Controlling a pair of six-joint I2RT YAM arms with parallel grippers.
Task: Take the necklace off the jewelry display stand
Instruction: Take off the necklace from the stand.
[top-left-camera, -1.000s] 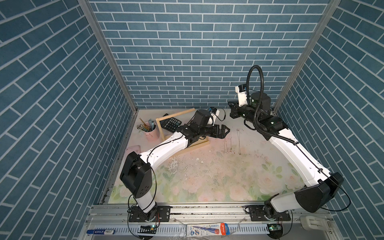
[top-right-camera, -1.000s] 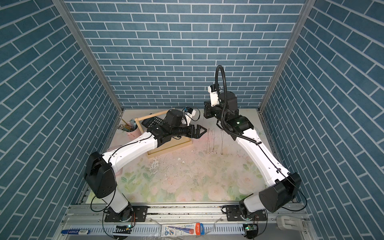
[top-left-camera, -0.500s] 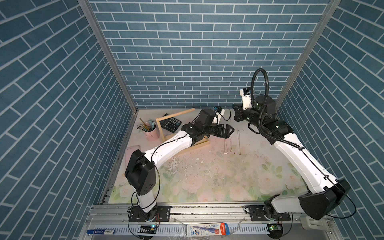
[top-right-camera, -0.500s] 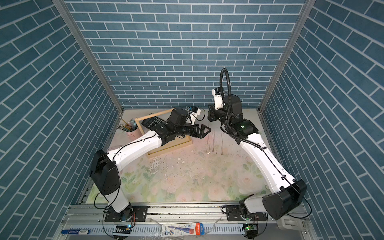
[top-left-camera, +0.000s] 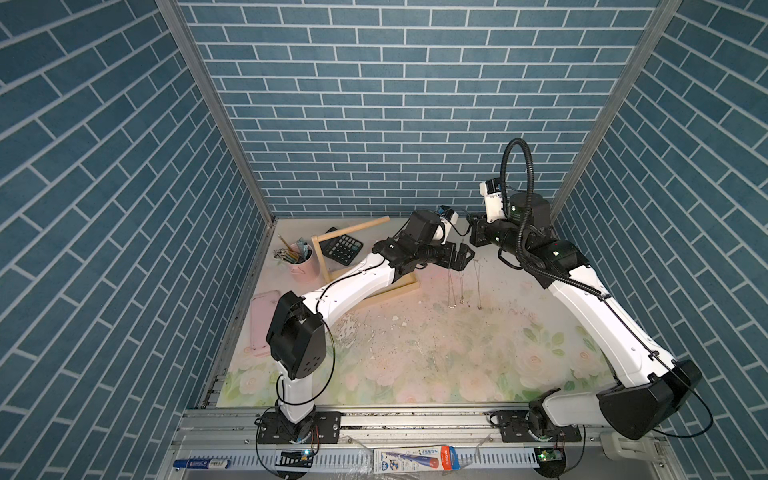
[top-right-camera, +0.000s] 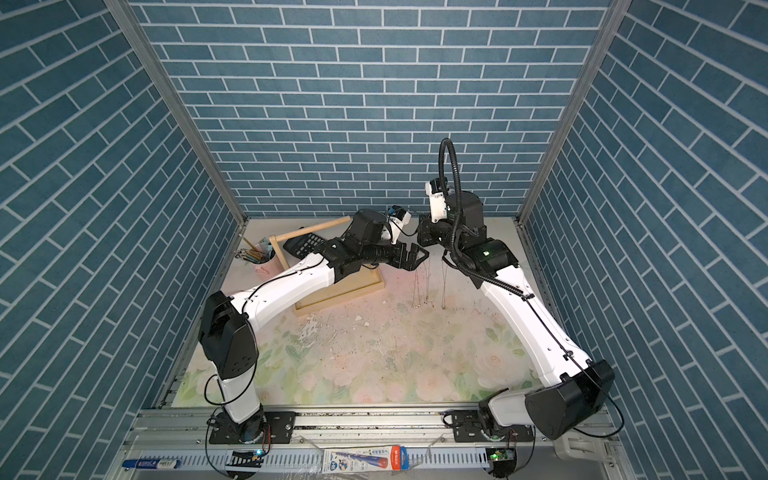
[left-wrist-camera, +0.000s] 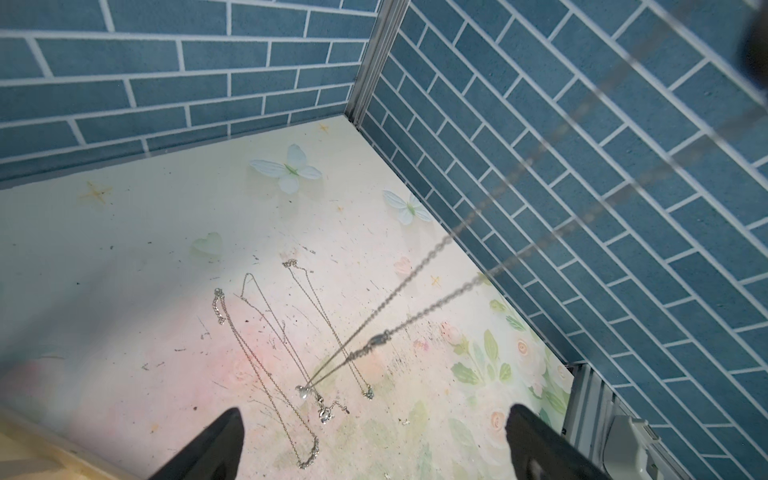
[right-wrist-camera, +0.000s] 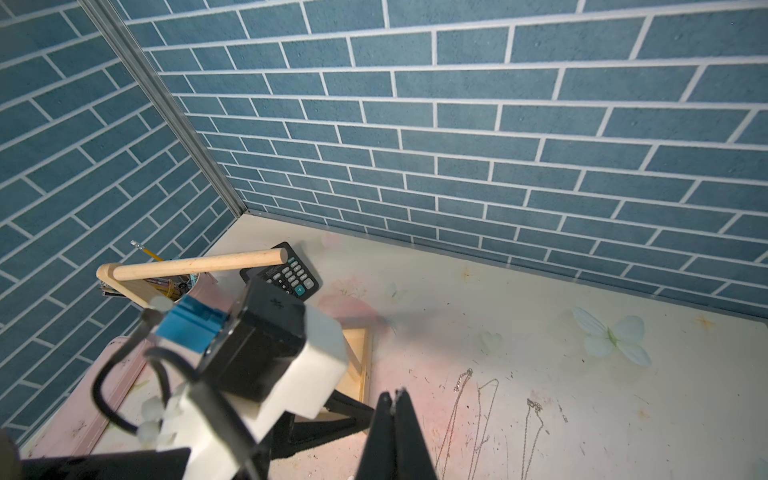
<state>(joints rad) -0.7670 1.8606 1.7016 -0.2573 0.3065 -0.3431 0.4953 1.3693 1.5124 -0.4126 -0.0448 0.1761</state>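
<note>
The jewelry display stand (top-left-camera: 401, 287) (top-right-camera: 365, 291) stands at the back left, pale wood with a tray base. Its top dowel (right-wrist-camera: 199, 264) carries no chain. My right gripper (right-wrist-camera: 392, 397) (top-left-camera: 473, 237) is shut on a silver necklace (left-wrist-camera: 415, 270), to the right of the stand. The chain slants down from it, and the pendant (left-wrist-camera: 302, 390) hangs low over the table. My left gripper (left-wrist-camera: 376, 415) (top-left-camera: 462, 258) is open just below and beside the right one. Nothing is between its fingers (left-wrist-camera: 226, 436).
Three more thin necklaces (top-left-camera: 461, 291) (left-wrist-camera: 266, 353) (right-wrist-camera: 486, 415) lie side by side on the floral mat under the grippers. A pink pencil cup (top-left-camera: 305, 266) and a flat pink case (top-left-camera: 264, 324) sit left of the stand, a black calculator behind it. Brick walls close three sides.
My left gripper has reached further right, away from the stand and up to the right gripper. The right arm has shifted slightly right, still shut.
</note>
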